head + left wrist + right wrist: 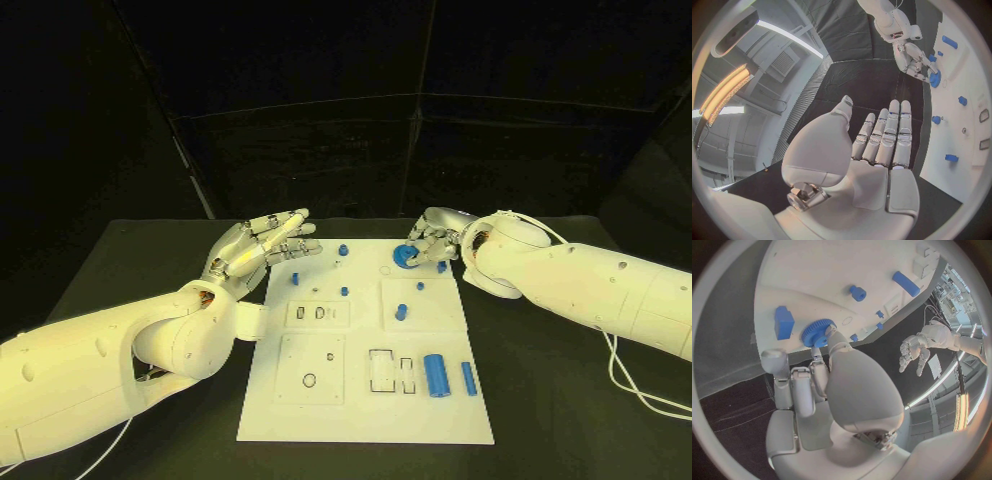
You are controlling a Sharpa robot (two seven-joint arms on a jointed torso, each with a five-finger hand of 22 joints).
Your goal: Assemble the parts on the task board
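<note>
The white task board [361, 400] lies in the middle of the black table. A blue gear [405, 258] sits at its far edge, and my right hand [437, 240] pinches it between thumb and fingertips; the right wrist view shows the fingertips [827, 335] on the gear [817, 332]. My left hand [265, 245] hovers over the board's far left corner, fingers straight and apart, holding nothing. In the left wrist view its palm [873, 155] is bare, with the right hand [912, 57] on the gear [934, 78] beyond.
A blue cylinder [434, 374] and a thin blue bar [469, 378] lie near the board's right front. Several small blue pegs stand further back, such as one [345, 291]. A blue block [784, 321] sits beside the gear. A white cable [635, 385] trails on the table at right.
</note>
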